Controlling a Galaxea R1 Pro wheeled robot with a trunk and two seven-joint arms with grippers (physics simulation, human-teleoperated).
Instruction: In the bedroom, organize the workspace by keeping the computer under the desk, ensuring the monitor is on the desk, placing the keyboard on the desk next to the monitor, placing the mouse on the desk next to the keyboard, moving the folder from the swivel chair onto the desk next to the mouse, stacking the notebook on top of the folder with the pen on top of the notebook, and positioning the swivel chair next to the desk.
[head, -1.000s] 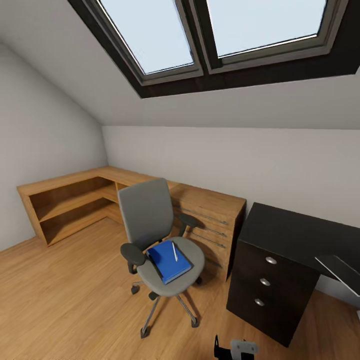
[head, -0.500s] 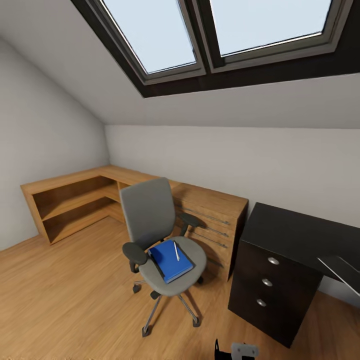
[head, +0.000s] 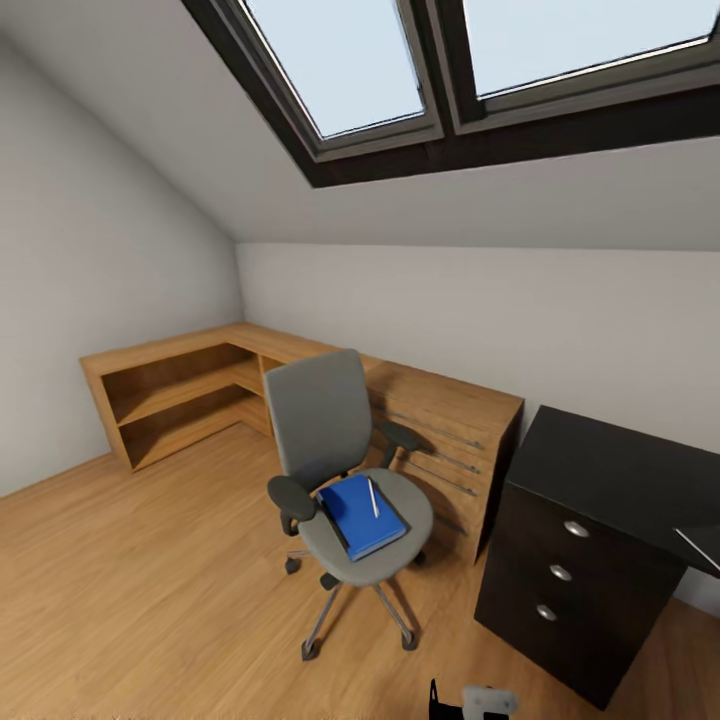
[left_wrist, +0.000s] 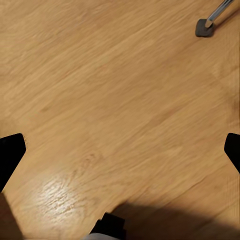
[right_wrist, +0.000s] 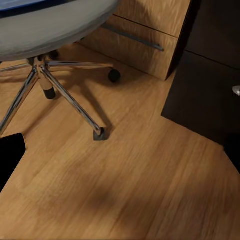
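Head view: swivel chair (head: 345, 470) stands on the wood floor (head: 150, 590), just beside the low wooden shelving (head: 200, 385) and near the black bench (head: 620, 480) with its three-drawer unit (head: 560, 575). The blue folder (head: 362, 516) lies flat on the seat, and a thin white pen (head: 372, 496) lies on top of it. A dark edge peeks out at the folder's near side — can't tell what it is. No notebook can be made out. A thin grey edge at the far right of the bench (head: 700, 548) is too cut off to name. Skylight (head: 440, 60) overhead.

Left wrist view: bare floor, with one chair caster (left_wrist: 204, 27) at the corner. The left fingers (left_wrist: 11, 156) show as dark tips at opposite edges — spread wide, holding nothing.

Right wrist view: chair base spokes (right_wrist: 70, 100), casters, grey seat top and rim and the drawer unit's side (right_wrist: 210, 95). The right fingers (right_wrist: 10, 155) are also wide apart and empty.

Risks, as a judgement: the chair rolls and swivels, so a nudge from the base or an arm could push it off or spin the folder out of reach. The pen is loose — tilting the folder on lift would likely roll it onto the floor. Grabbing a flat folder from a soft seat may slip.
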